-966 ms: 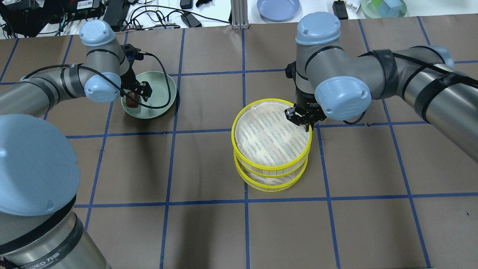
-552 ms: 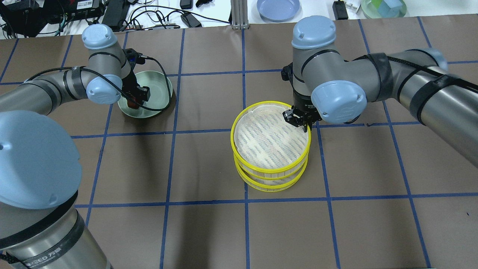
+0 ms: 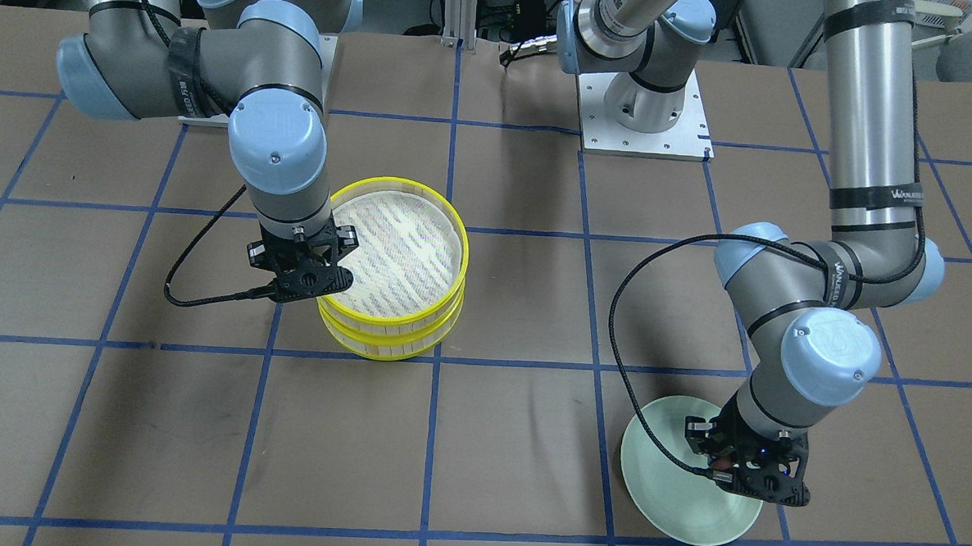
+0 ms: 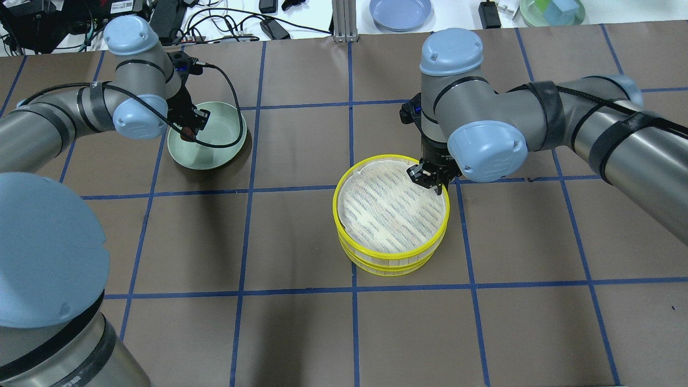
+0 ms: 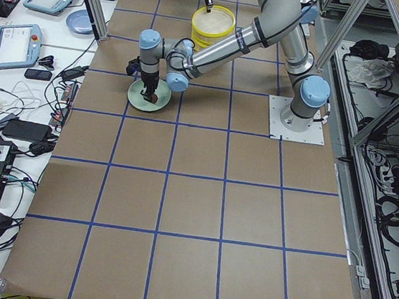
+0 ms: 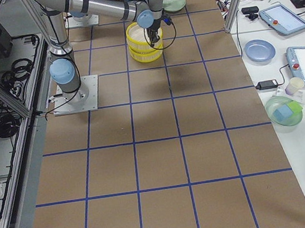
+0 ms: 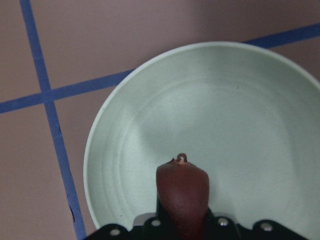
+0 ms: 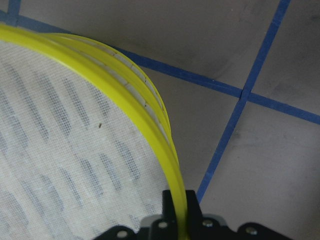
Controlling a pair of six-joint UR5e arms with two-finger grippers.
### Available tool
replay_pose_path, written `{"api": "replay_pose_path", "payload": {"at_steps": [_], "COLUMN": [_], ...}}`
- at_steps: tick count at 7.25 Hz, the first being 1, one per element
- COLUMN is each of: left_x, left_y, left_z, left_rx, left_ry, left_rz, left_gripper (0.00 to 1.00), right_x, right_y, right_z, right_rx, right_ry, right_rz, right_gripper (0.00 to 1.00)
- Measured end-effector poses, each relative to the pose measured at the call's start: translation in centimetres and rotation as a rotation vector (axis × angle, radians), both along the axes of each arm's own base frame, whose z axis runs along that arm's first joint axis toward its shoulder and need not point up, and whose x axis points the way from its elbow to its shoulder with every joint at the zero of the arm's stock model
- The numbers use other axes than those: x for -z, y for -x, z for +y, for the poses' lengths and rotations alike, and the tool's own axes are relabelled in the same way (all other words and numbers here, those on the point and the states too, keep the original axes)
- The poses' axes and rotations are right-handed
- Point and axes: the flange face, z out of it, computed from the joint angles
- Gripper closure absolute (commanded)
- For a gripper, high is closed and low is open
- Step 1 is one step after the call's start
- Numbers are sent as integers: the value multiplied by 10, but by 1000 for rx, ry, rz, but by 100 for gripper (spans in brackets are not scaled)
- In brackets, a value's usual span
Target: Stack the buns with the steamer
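My left gripper is closing on the dark reddish-brown bun above the near-left part of the pale green plate. The plate also shows in the left wrist view, with nothing else lying in it. My right gripper is shut on the far right rim of the upper yellow steamer tray. That tray rests on the lower steamer tray, slightly offset. The right wrist view shows the yellow rim between the jaws. The pale cream bun is hidden.
A blue plate and a bowl of coloured blocks lie beyond the table's far edge, beside cables. The left arm's base plate sits at the robot's side. Blue tape lines grid the brown table.
My left gripper was open and is now closing on the reddish-brown bun. The right gripper has lowered the upper steamer tray onto the lower one. The green plate shifted slightly left.
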Motion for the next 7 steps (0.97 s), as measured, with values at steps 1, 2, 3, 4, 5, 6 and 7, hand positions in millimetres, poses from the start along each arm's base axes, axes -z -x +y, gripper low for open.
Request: {"api": "replay_pose_path", "payload": {"at_steps": [1, 2, 3, 4, 5, 6, 7], "left_x": [-26, -52, -78, -103, -125, -142, -152], "left_y": [16, 37, 63, 86, 105, 123, 140], "left_z": [4, 11, 23, 38, 53, 67, 79], "left_rx": [-76, -142, -198, -252, -303, -358, -410], "left_ry": [21, 30, 29, 16, -2, -23, -50], "left_rz": [48, 97, 154, 212, 268, 307, 325], "left_gripper": [100, 100, 100, 100, 100, 100, 100], "right_x": [-1, 0, 3, 7, 10, 11, 14], "right_y": [1, 2, 3, 4, 4, 5, 5], "right_z": [-2, -3, -2, -1, 0, 1, 1], "right_rx": [0, -2, -3, -4, -4, -3, 5], "right_ry": [11, 20, 17, 11, 7, 3, -1], "right_rz": [-4, -5, -3, 0, 5, 10, 17], "right_gripper": [100, 100, 100, 100, 79, 11, 0]}}
